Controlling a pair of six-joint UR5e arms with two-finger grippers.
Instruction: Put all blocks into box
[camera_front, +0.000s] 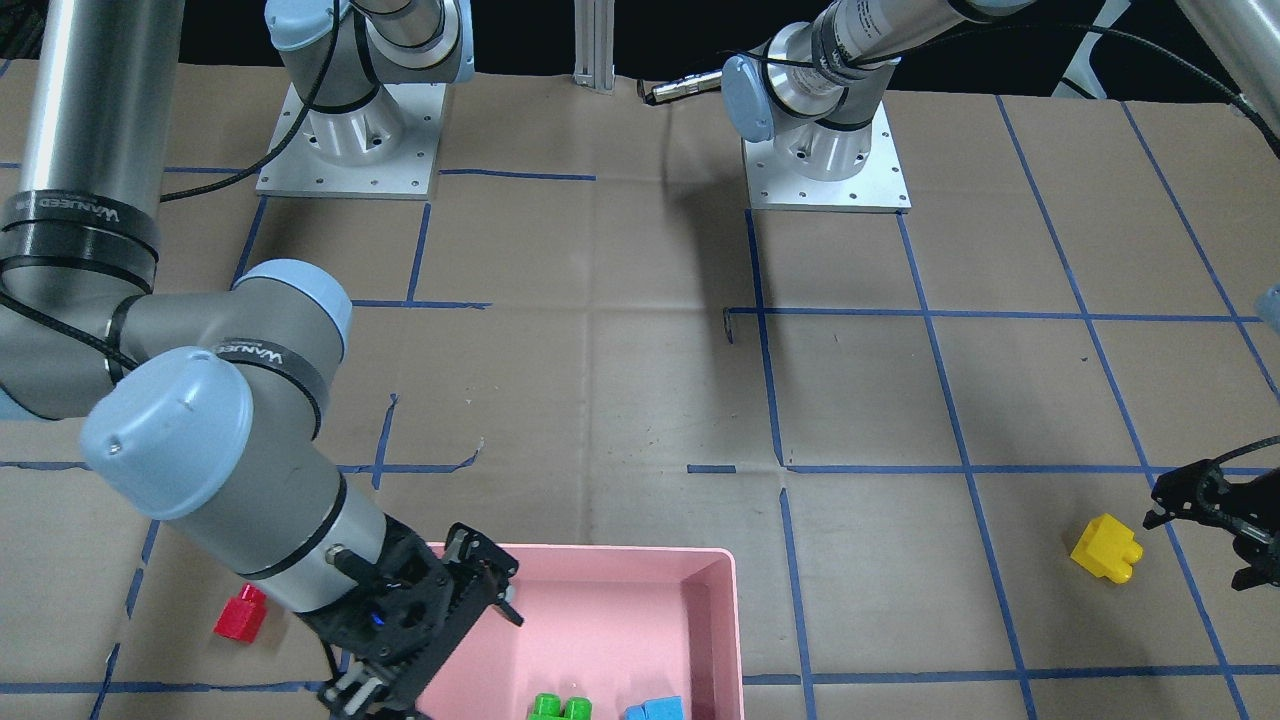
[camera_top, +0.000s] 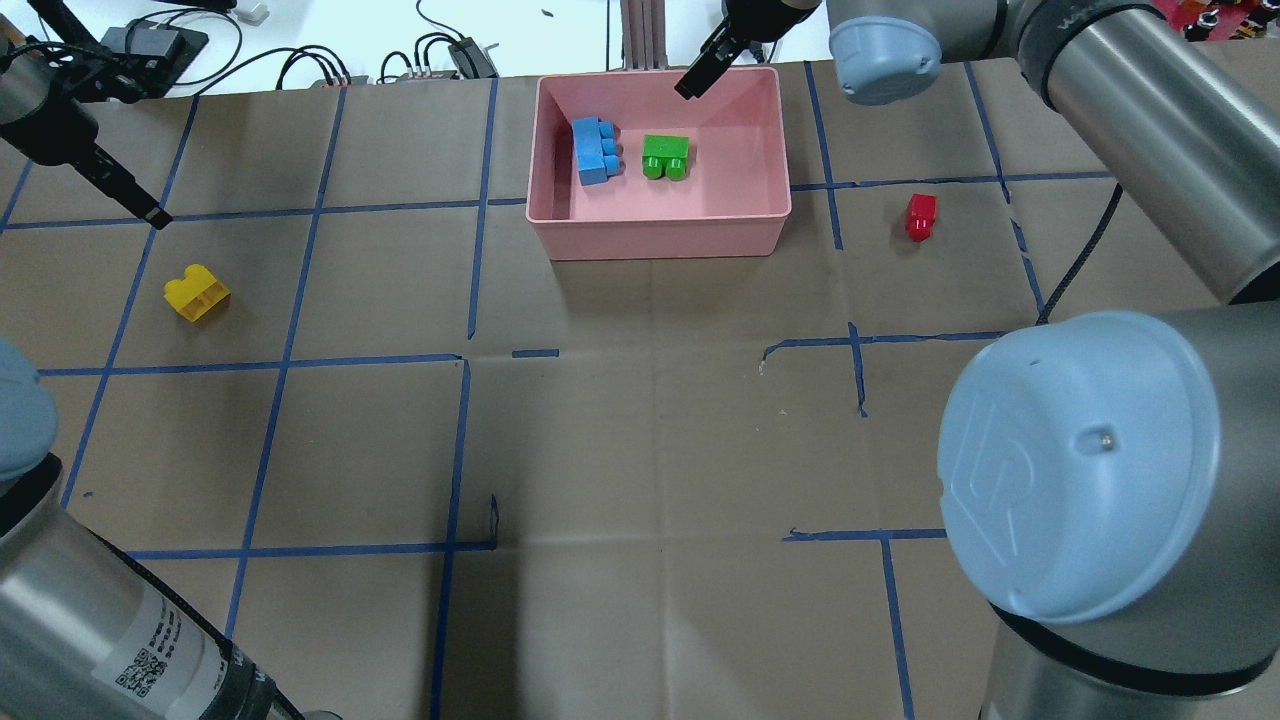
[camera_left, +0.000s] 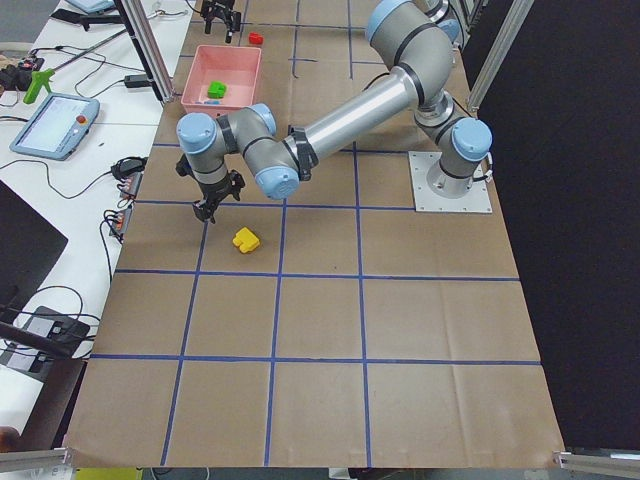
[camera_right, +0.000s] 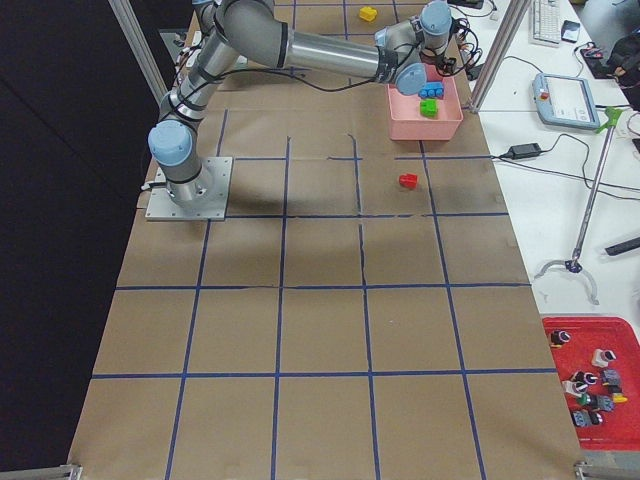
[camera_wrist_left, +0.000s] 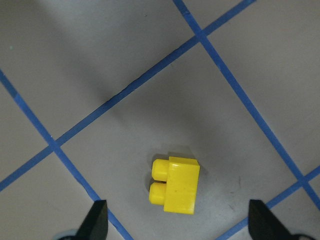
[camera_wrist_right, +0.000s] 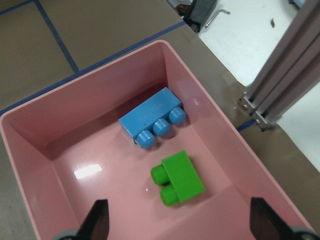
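Note:
The pink box (camera_top: 660, 238) stands at the table's far middle. The light blue brick (camera_top: 595, 150) and the green brick (camera_top: 665, 157) lie inside it, also in the right wrist view as blue brick (camera_wrist_right: 152, 117) and green brick (camera_wrist_right: 177, 177). My right gripper (camera_top: 700, 75) hovers open and empty over the box's far side. The red brick (camera_top: 920, 217) lies on the table right of the box. The yellow brick (camera_top: 196, 292) lies far left. My left gripper (camera_wrist_left: 180, 222) is open and empty above it.
Brown paper with a blue tape grid covers the table (camera_top: 640, 450). Both arm bases (camera_front: 350, 140) are bolted at the robot's side. Cables and a metal post (camera_top: 640, 30) lie beyond the far edge behind the box.

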